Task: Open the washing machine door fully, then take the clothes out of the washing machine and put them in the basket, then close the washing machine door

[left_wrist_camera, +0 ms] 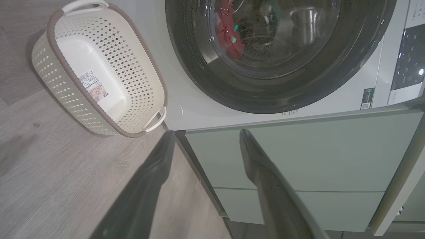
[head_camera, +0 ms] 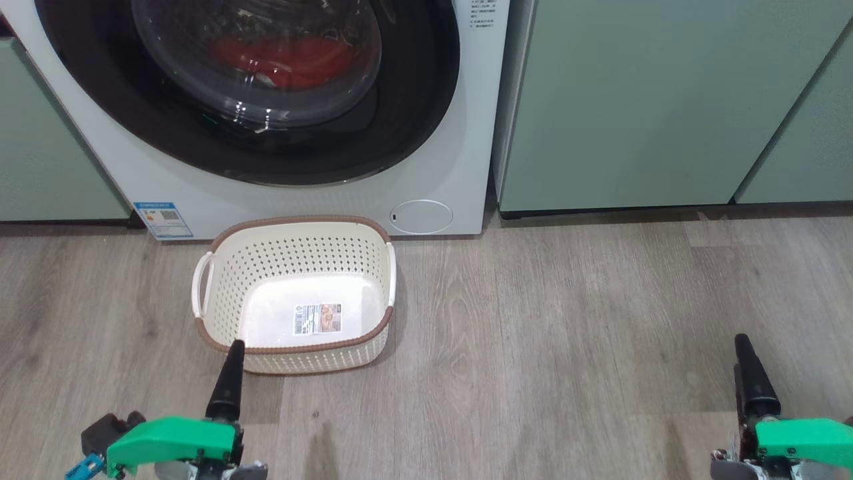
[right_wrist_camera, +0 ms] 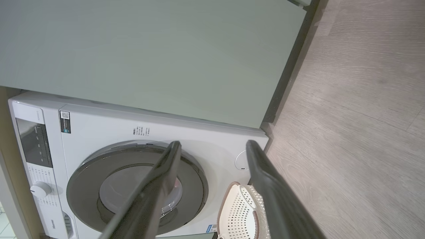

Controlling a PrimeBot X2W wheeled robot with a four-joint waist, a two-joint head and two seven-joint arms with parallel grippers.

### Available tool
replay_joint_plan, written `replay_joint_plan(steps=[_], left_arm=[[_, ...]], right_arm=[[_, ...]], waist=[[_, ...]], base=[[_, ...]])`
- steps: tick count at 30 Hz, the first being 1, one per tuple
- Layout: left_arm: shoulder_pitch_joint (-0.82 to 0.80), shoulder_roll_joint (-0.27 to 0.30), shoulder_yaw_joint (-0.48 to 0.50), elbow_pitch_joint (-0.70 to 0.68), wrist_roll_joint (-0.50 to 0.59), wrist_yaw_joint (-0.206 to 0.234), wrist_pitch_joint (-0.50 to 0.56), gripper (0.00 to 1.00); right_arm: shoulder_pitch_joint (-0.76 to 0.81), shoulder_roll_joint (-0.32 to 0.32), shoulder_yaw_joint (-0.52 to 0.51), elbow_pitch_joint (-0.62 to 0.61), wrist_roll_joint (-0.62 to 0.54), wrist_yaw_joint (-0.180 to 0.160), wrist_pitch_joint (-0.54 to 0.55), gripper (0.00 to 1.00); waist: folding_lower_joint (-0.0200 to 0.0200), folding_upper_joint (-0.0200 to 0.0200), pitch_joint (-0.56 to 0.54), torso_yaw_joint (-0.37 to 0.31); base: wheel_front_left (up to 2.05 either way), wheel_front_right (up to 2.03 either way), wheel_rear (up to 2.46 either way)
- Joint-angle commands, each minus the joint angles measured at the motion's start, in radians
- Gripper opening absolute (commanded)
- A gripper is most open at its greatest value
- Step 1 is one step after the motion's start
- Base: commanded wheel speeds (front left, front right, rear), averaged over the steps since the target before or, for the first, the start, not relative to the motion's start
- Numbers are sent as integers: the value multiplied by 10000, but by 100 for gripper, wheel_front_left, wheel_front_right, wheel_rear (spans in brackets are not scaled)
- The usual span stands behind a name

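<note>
At the bottom of the head view, the left gripper (left_wrist_camera: 207,132) sits lower left and the right gripper (right_wrist_camera: 213,142) lower right. Both have their fingers spread wide and hold nothing, above the grey wood floor (head_camera: 533,320). Just beyond the left one, centre-left, stands the basket (head_camera: 300,260), a label sticker on its floor. Behind it, along the top, the washing machine (head_camera: 440,167) has the washing machine door (head_camera: 413,100) closed. The clothes (head_camera: 286,60) show red through its glass. Pale green cabinets (head_camera: 633,100) flank the machine.

Setting: domestic laundry nook. White front-loading washing machine (head_camera: 460,173) built in between pale green cabinets (head_camera: 633,100); wood-look plank floor (head_camera: 566,333); laundry basket (head_camera: 293,250).
</note>
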Motion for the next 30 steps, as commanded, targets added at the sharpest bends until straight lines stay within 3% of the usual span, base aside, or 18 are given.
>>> replay_joint_plan(steps=[1, 30], left_arm=[[-478, 73, 45, -417, 415, 96, -127, 100], [-777, 98, -407, -987, 4406, 877, -952, 100]], right_arm=[[-455, -59, 124, -466, -413, -2, -131, 100], [-634, -82, 934, -1243, -5217, -3, -956, 100]], waist=[[0, 0, -2, 4], [0, 0, 45, 63]], base=[[0, 0, 0], [0, 0, 0]])
